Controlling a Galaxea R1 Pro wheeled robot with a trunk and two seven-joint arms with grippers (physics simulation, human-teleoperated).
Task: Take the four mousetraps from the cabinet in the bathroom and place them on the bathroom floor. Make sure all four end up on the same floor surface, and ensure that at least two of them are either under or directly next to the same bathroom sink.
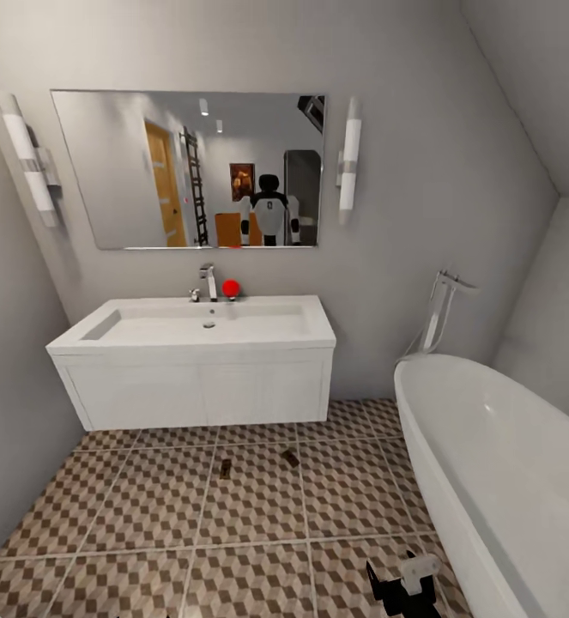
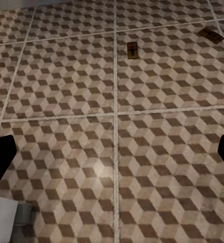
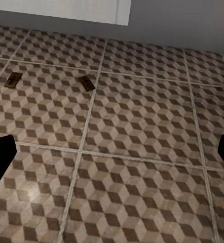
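Note:
Two mousetraps lie flat on the cube-patterned bathroom floor [image 1: 147, 515], just in front of the white vanity under the bathroom sink [image 1: 202, 324]. One mousetrap [image 1: 225, 469] is nearer the vanity's middle, the other mousetrap [image 1: 291, 458] is to its right. The left wrist view shows both, one [image 2: 133, 50] and the other [image 2: 211, 35]; so does the right wrist view, one [image 3: 13, 79] and the other [image 3: 86, 83]. My left gripper [image 2: 112, 162] and right gripper [image 3: 112, 157] hang open over bare tiles, holding nothing. My right arm's end [image 1: 404, 588] shows low in the head view. The cabinet is in view.
A white oval bathtub [image 1: 507, 481] fills the right side, with a chrome tap [image 1: 438, 309] behind it. A mirror [image 1: 190, 167] above the sink reflects the robot. A small red ball [image 1: 231, 288] sits on the basin by the tap. Walls close in at the left and rear.

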